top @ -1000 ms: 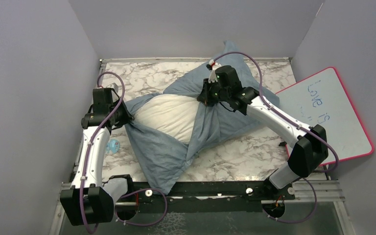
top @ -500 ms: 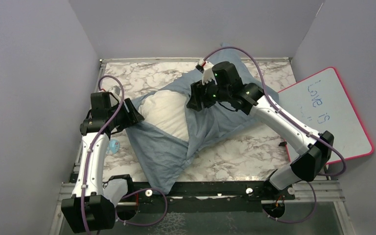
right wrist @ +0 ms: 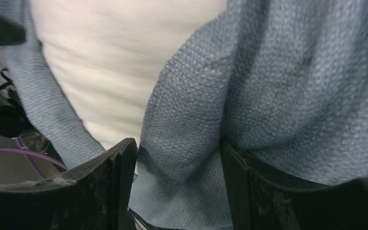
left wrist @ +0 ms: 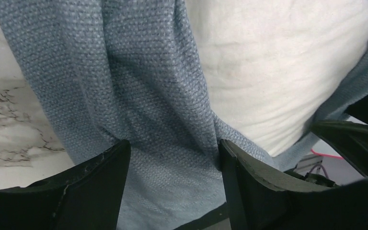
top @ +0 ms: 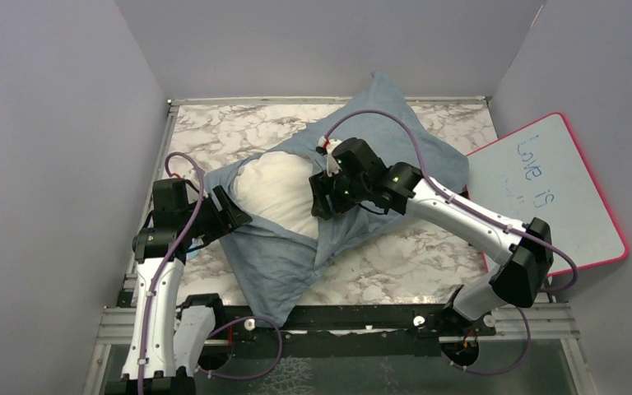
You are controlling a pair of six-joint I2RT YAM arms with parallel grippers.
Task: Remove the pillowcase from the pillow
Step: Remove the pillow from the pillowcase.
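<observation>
Sprawling across the marble desk (top: 214,132) from about 1 o'clock down to 7 o'clock, the pillowcase (top: 428,164) is seen blue face up, so most of the job is reckoned undone. The pillow (top: 276,193) is bared only through the mouth of the sack, a bit toward 9 o'clock of centre. The rest is presumably tucked inside toward 2 o'clock. A pink-rimmed whiteboard (top: 555,193) is propped out at 3 o'clock, not involved.

The left claw (top: 237,216) is parked at the 8 o'clock lip of the opening. Its fingers are spread wide with a fold of blue cloth lying in the gap, nothing pinched. The right claw (top: 322,202) is set at the 3 o'clock lip, likewise gaping over a ridge of cloth, nothing gripped. Probably both are placed on opposite hems so the mouth can be grabbed and peeled back off the stuffing.
</observation>
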